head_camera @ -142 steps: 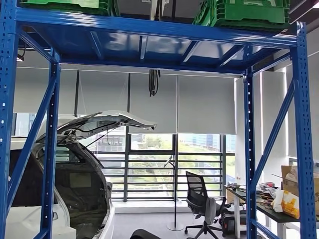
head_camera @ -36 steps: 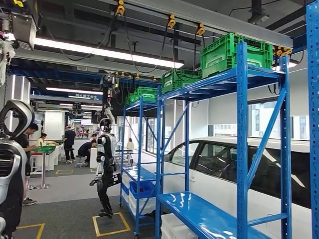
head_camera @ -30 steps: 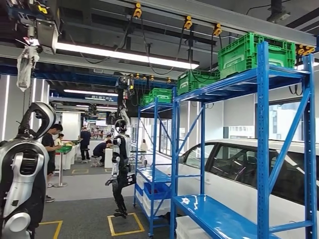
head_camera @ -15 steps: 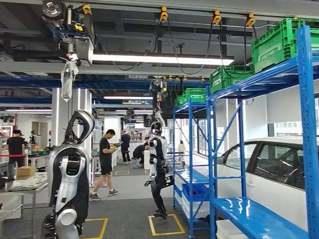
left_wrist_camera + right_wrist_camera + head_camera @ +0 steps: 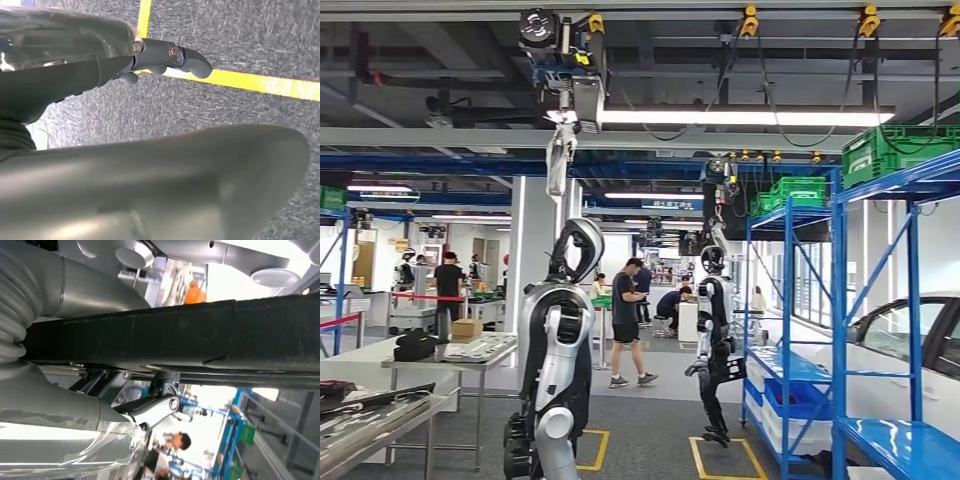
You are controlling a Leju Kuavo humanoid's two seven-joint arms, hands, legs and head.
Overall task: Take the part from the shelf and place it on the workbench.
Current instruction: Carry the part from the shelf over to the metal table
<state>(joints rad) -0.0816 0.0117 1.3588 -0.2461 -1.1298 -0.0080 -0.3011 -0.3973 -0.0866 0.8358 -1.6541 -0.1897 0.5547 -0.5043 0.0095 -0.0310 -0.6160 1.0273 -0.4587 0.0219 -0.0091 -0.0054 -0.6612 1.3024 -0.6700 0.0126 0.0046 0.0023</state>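
- a wide workshop: blue shelf (image 5: 893, 330) racks on the right, a counter (image 5: 433, 357) at left, another robot (image 5: 558, 370) standing between, a person (image 5: 626, 320) walking beyond.
- right robot hand (image 5: 151, 407) holds a long dark part (image 5: 188, 335), fingers wrapped under it.
- left robot hand (image 5: 166, 52) hangs over the grey floor, fingers loosely curled, holding nothing i can make out.
- risk, as i judge it: the long part could clip the other robot on the way to the counter, or slip in the hold.
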